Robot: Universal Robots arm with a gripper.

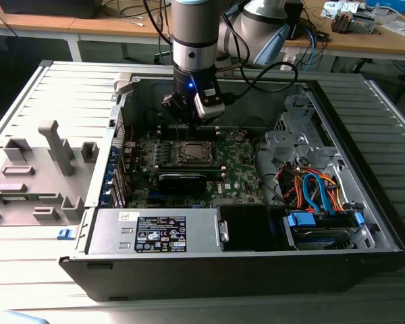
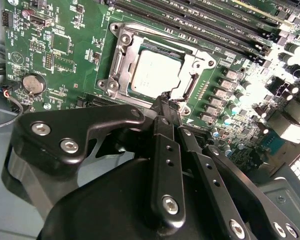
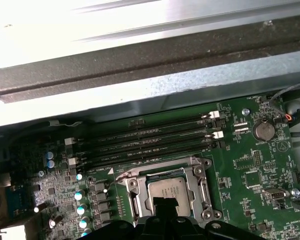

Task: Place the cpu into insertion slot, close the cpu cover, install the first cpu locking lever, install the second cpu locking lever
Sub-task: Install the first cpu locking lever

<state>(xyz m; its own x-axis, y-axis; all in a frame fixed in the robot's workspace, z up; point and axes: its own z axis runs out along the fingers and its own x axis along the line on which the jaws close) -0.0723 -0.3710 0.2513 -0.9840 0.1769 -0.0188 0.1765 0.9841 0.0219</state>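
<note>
The cpu point(image 2: 155, 70) sat in the slot point(image 2: 121, 46) with the cover point(image 2: 192, 61) down over it. The claw point(image 2: 166, 100) was pinched narrow at the socket's edge, likely to work a lever.

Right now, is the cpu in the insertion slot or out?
In: the cpu lies flat inside the insertion slot, with the silver frame around it.
</note>
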